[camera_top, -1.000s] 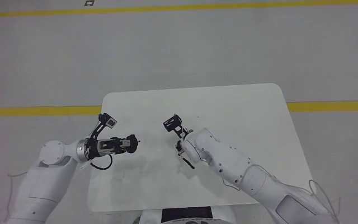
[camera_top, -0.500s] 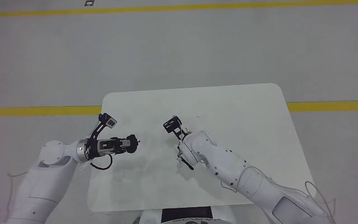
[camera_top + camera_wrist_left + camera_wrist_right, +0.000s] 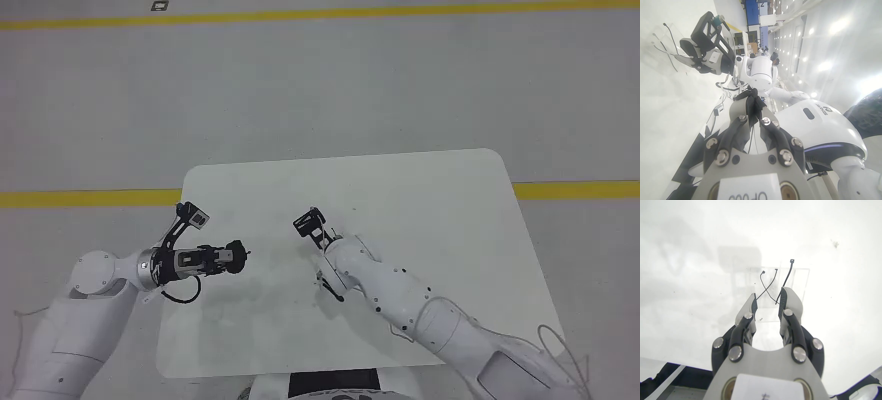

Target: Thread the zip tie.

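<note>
Hovering with its fingers apart, the right gripper has three loose zip ties just ahead of its tips, on a clear sheet on the table. Its forearm has swung slightly (wrist barely shifted). The left gripper, unmoved, stays clamped on a bulky black thing.

The left pincer is clamped tight; the right pincer gapes, pointing downward.
</note>
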You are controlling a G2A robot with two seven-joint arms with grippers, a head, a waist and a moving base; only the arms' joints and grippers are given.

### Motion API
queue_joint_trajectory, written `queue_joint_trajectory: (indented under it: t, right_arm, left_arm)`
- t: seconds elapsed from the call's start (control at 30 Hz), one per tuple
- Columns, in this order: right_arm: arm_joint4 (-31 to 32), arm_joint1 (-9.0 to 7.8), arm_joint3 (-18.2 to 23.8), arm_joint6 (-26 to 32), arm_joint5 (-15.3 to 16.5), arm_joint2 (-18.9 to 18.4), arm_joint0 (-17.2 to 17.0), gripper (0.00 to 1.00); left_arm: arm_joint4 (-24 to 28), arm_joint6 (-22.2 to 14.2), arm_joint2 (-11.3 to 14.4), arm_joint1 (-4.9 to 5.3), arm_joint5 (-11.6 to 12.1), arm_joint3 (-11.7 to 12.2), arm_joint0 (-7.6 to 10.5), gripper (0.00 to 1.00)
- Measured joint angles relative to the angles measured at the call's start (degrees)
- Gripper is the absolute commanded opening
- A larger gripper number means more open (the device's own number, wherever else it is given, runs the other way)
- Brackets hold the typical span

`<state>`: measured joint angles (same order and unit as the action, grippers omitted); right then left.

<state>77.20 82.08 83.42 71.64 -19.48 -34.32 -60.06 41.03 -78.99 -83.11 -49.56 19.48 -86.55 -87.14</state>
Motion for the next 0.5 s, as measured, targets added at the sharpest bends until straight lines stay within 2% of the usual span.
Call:
queue_joint_trajectory:
  t: [0.5]
  right_arm:
    - [7.03, 2.40, -2.21, 0.05, 0.00, -1.61, -1.99, 0.22]
  left_arm:
    - [0.00, 0.00, 0.00, 0.00, 0.00, 0.00, 0.00, 0.00]
